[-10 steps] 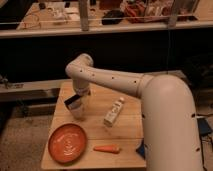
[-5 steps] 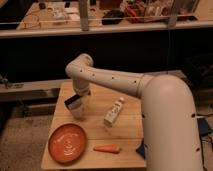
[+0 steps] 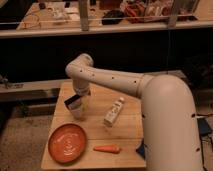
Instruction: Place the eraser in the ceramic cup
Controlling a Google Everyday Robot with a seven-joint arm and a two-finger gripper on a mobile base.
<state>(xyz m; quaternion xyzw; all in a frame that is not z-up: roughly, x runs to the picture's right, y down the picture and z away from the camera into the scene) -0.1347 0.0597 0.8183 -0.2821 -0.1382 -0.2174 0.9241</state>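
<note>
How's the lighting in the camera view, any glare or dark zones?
Camera view: warm, dim light; the background under the shelf is nearly black. The white arm is the brightest area, with no hard glare. The gripper over the ceramic cup sits in shadow. The orange plate, carrot and white bottle read clearly on the table.

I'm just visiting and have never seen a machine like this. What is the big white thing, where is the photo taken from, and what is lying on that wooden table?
The big white shape is a robot arm, seen from a camera close to the robot's own body and looking down along the arm. The arm ends in a dark gripper, a two-fingered hand, which hangs right above a small white ceramic cup near the far left of the wooden table. I can't see an eraser or tell whether the gripper holds one. Also on the table: an orange plate at the front left, a carrot beside it, and a white bottle lying on its side in the middle.
</note>
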